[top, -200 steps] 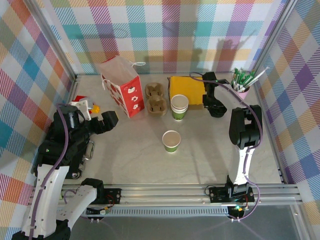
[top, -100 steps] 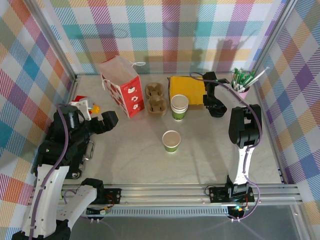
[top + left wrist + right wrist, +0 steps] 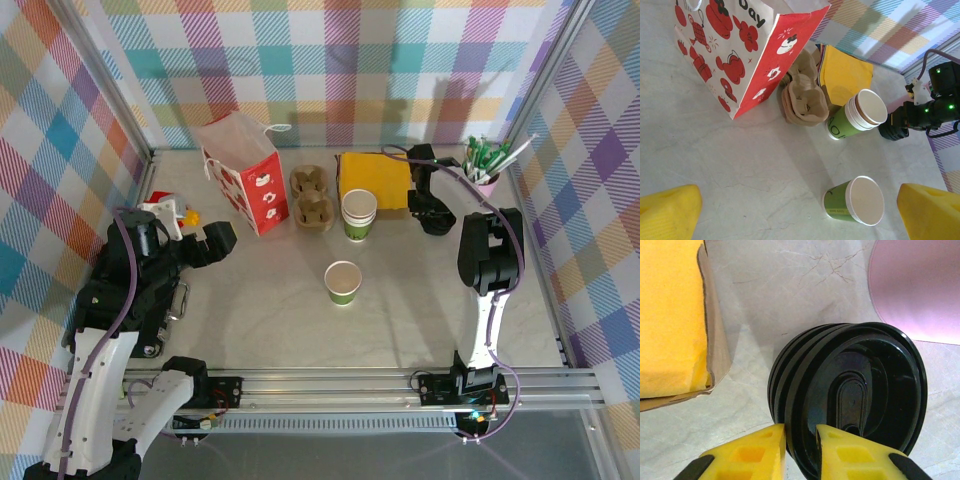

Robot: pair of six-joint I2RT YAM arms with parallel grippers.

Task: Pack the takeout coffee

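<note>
Left gripper: jaws flung wide apart and nothing between them. It hangs high over the table, with its yellow fingers at the bottom corners of its wrist view.
Right gripper: jaws drawn narrow, fingers pinching the rim of the lids, one on each side. The grip looks tight on that edge.
Cup: there it is, upright on the table, mouth up, white above and green below. It sits ahead of the left gripper and off to its right, well apart from it. From the right gripper it stands back toward the bases and to the left, also well apart.
Cup, wrist view: just inside the left gripper's right finger and forward of it, not touching.
Stack: nested cups further out from the left gripper than the cup, and left of the right gripper, near it.
Carrier: brown pulp, ahead of the left gripper, between the stack and the bag.
Bag: red and white, standing open-topped, straight ahead of the left gripper, touching or just beside the carrier.
Napkins: a yellow pile just left of the right gripper, near the lids.
Pink cup: just right of the right gripper, beside the lids and apart from them.
</note>
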